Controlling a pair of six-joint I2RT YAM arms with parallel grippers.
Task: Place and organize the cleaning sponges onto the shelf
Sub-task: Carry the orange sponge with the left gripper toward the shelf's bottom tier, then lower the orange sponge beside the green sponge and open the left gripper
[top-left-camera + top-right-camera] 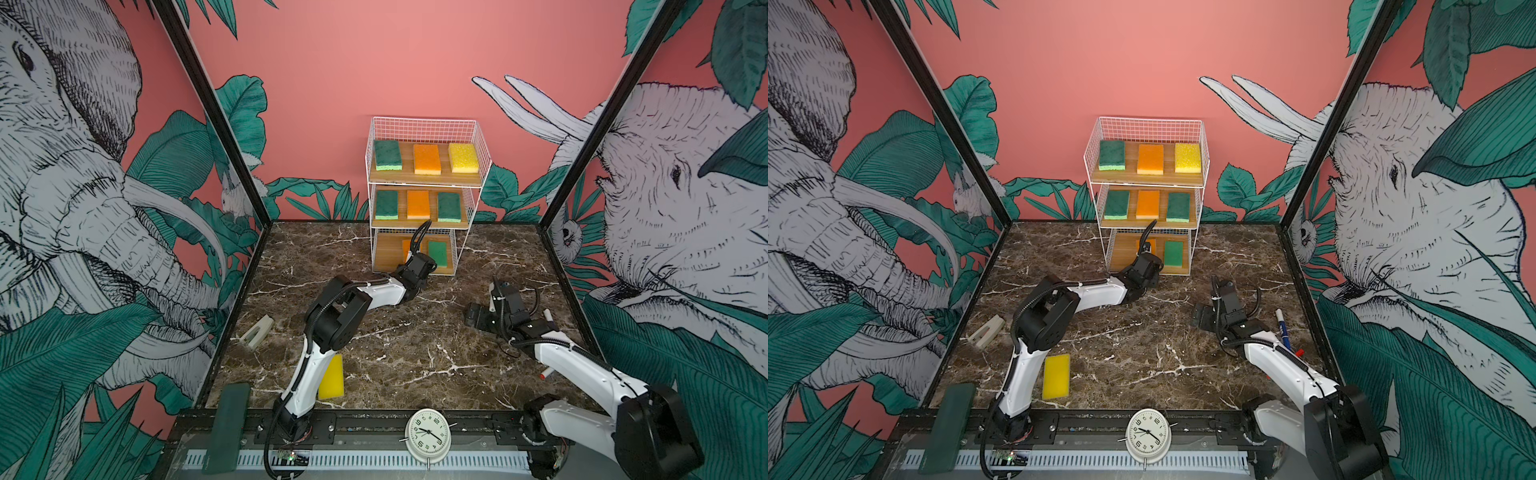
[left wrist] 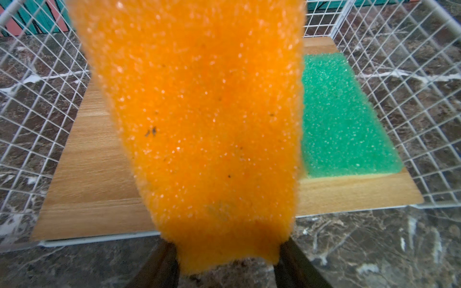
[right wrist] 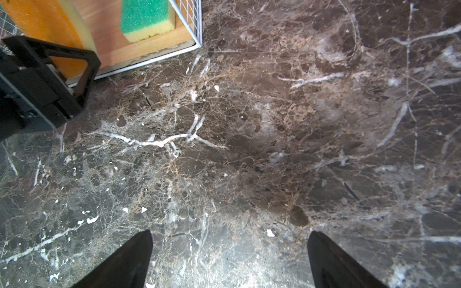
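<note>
Orange sponge (image 2: 204,124) is found gripped at its near end between the jaws of the left tool (image 2: 228,251). It is held over the bottom board (image 2: 87,174) of the shelf (image 1: 424,124), just beside the green sponge (image 2: 341,117) lying flat on that board. The right tool (image 3: 229,256) is seen wide open and empty above bare surface (image 3: 274,149). One yellow sponge (image 1: 1056,376) is noted unshelved on the surface by the left arm; the two upper tiers are each filled with three sponges.

Recommended for the step in hand: the sponge is to be levelled and lowered flat, parallel to the green one with a gap kept, so that the left slot is left free for the yellow sponge. Release is judged safe only once the foam lies on the board. The tool should then be drawn straight back, clear of the wire grid.

Not verifiable: the held sponge's far end is cut off in the left wrist view, so contact with the board cannot be told. In both top views it is largely masked by the wrist and cable. A dark green slab (image 1: 226,428) at the front rail cannot be identified.
</note>
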